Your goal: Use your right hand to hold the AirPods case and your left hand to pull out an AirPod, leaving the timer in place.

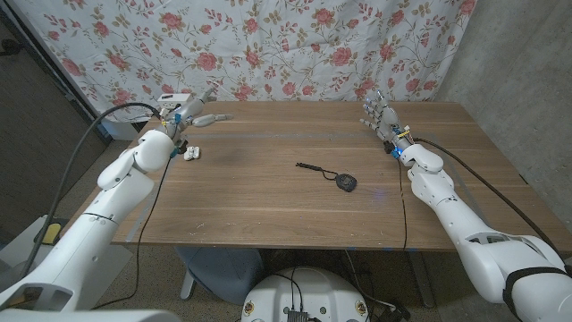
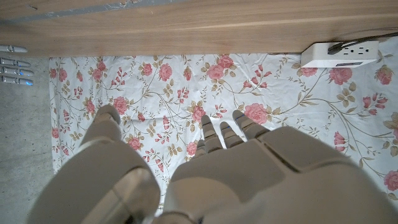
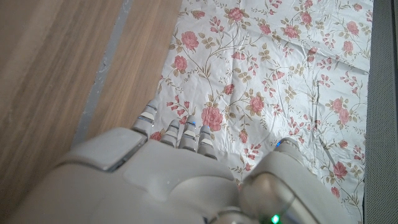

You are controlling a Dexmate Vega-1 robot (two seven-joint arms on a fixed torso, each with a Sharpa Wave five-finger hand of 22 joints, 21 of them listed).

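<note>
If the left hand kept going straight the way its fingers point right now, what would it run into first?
Probably the floral cloth hanging behind the table: the left hand points its fingers at it with nothing between, though depth is unclear.

No readable text, label, brand, number or sign anywhere. Black timer on the counter: too small to read any marking. White AirPods case: no lettering made out. White power strip: nothing legible. Floral cloth: pattern only, no writing.
</note>
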